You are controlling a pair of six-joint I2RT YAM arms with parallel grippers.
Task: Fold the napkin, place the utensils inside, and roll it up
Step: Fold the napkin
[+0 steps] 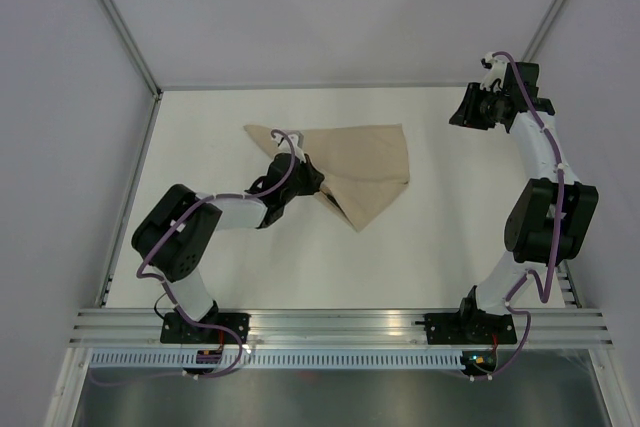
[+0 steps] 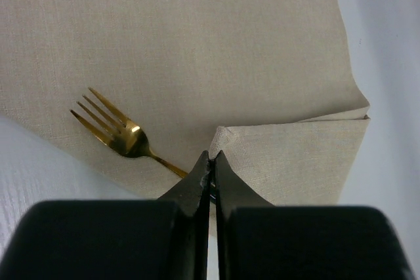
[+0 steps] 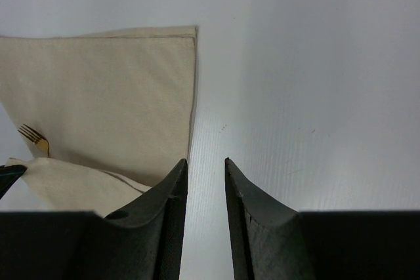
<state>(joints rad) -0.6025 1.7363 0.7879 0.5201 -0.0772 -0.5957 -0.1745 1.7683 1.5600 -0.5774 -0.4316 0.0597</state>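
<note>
The beige napkin (image 1: 365, 162) lies on the white table, partly folded, with one flap doubled back over it. My left gripper (image 1: 316, 183) is shut on the corner of that flap (image 2: 226, 137); its jaws (image 2: 211, 157) are pressed together on the cloth. A gold fork (image 2: 121, 137) rests on the napkin (image 2: 197, 44) just left of the held corner, its handle running under my fingers. In the right wrist view the fork (image 3: 33, 138) peeks out at the napkin's (image 3: 111, 90) left side. My right gripper (image 1: 462, 115) hangs open over bare table (image 3: 205, 162), right of the napkin, holding nothing.
Grey walls with metal rails (image 1: 125, 32) enclose the table on the left, back and right. An aluminium rail (image 1: 340, 325) with both arm bases runs along the near edge. White table surface (image 1: 450, 227) spreads around the napkin.
</note>
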